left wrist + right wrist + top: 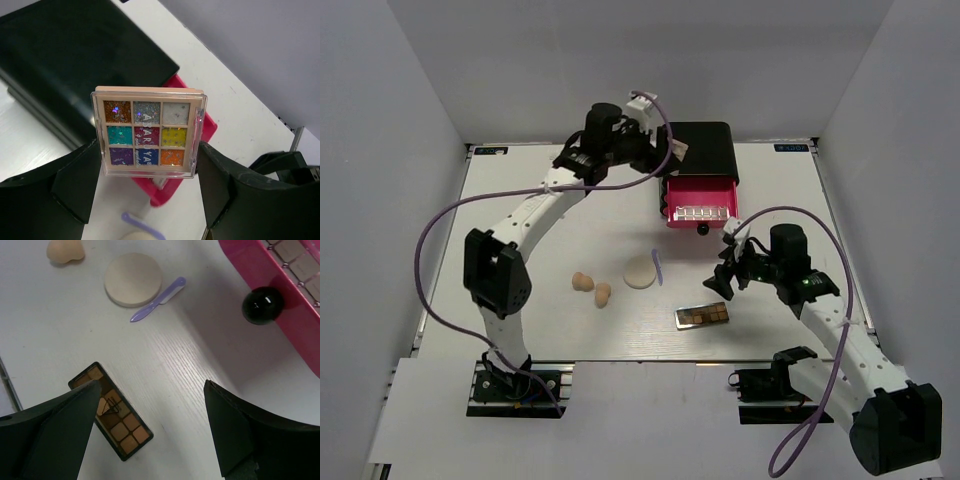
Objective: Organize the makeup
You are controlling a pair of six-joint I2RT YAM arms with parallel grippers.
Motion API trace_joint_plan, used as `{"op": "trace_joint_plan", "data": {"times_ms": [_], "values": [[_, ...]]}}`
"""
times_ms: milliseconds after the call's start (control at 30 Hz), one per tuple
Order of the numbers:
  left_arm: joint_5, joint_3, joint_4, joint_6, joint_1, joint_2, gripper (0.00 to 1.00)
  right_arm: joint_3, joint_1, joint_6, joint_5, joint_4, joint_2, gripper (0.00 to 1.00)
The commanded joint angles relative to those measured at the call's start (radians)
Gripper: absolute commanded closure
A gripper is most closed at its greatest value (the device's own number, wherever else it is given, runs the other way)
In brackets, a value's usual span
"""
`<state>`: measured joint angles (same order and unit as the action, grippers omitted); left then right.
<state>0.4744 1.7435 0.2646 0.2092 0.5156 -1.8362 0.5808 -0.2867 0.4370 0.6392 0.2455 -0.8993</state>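
nearest on the table (790,200) lies a slim brown palette (702,316), flat and face up, its long axis running left to right with the right end a little farther back. the right wrist view shows two rows of brown squares and a small triangle mark on its lid; no words can be read there.

left of it sit two peach sponges (582,282) (603,294), just beside each other. a little farther back is the round cream puff (640,272), lying flat. the thin purple stick (658,266) lies at the puff's right edge, seeming to touch it, with its long axis running near to far.

the right hand (726,278) hangs above the table between the brown palette and the pink drawer (672,195). its fingers are spread wide and hold nothing.

farther back, the pink drawer stands pulled out of the black box (705,150), its black knob (703,230) facing the near side. a second palette (700,213) lies inside along the front wall, its long axis left to right.

farthest, the left hand (663,152) is raised at the box's left front corner. it pinches the small colourful palette (148,132) by its two side edges, clear of the table, with the lid turned to the wrist camera and the three-by-three grid of glittery squares square to that view. pale letters cross the lid, but only scraps such as "ara" and "ya" can be made out.
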Motion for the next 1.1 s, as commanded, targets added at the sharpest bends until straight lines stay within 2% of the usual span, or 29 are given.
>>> {"op": "trace_joint_plan", "data": {"times_ms": [0, 333, 567, 667, 700, 767, 900, 933, 1067], "values": [[-0.014, 0.142, 0.099, 0.01, 0.049, -0.069, 0.77, -0.019, 0.009, -0.049, -0.07, -0.069, 0.037, 0.11], [-0.242, 0.252, 0.226, 0.223, 0.161, -0.181, 0.78, -0.042, 0.018, -0.121, -0.193, -0.1, 0.088, 0.11], [-0.396, 0.286, 0.326, 0.335, 0.23, -0.218, 0.74, -0.047, 0.023, -0.153, -0.228, -0.114, 0.097, 0.11], [-0.457, 0.292, 0.355, 0.364, 0.239, -0.238, 0.7, -0.045, 0.024, -0.159, -0.234, -0.121, 0.097, 0.11], [-0.461, 0.295, 0.354, 0.369, 0.239, -0.239, 0.64, -0.045, 0.026, -0.159, -0.234, -0.118, 0.097, 0.11], [-0.513, 0.3, 0.366, 0.386, 0.248, -0.25, 0.6, -0.045, 0.027, -0.159, -0.237, -0.123, 0.096, 0.11], [-0.523, 0.32, 0.392, 0.406, 0.248, -0.279, 0.52, -0.047, 0.027, -0.164, -0.239, -0.127, 0.099, 0.11], [-0.522, 0.32, 0.397, 0.412, 0.248, -0.281, 0.47, -0.047, 0.027, -0.164, -0.239, -0.127, 0.097, 0.11], [-0.52, 0.32, 0.398, 0.421, 0.248, -0.296, 0.42, -0.049, 0.027, -0.167, -0.239, -0.13, 0.097, 0.11]]}}
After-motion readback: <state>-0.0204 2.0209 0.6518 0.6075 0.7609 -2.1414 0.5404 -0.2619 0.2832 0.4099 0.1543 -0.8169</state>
